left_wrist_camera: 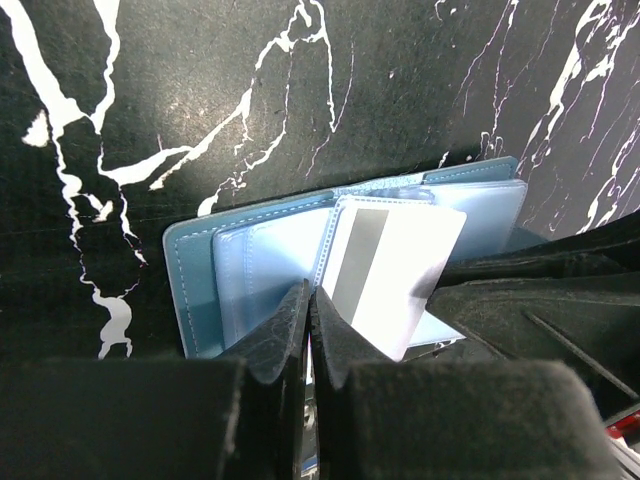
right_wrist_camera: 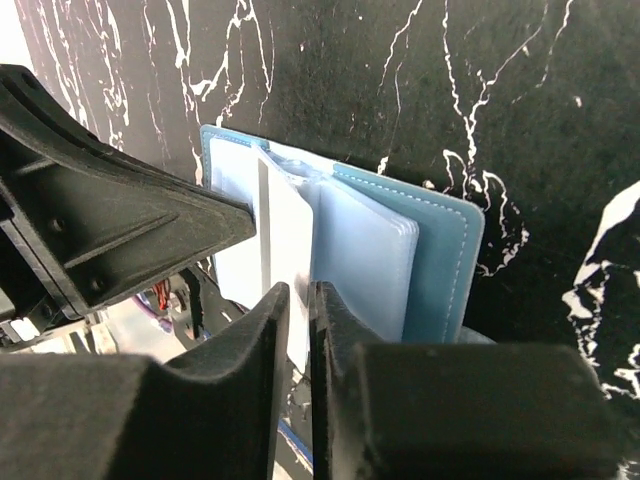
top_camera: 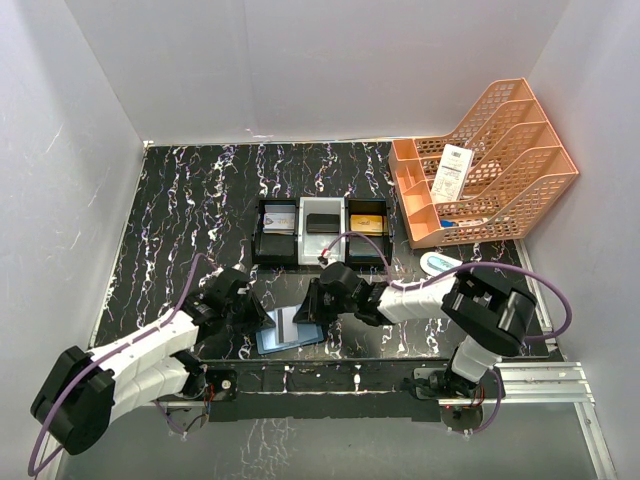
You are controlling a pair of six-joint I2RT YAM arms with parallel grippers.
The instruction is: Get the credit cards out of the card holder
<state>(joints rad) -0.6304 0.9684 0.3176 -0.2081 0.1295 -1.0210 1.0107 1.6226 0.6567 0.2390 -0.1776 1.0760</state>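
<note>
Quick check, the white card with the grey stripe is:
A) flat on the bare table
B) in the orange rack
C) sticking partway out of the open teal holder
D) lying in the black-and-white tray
C: in the left wrist view the striped card juts at an angle out of the open card holder.

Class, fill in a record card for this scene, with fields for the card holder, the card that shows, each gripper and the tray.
card holder: open on the marbled table, pale pockets up
card: white with a grey stripe, partly out of a pocket
left gripper: shut, tips at the holder's pocket edge
right gripper: closing on the card
tray: beyond the holder, loose cards in its compartments
</note>
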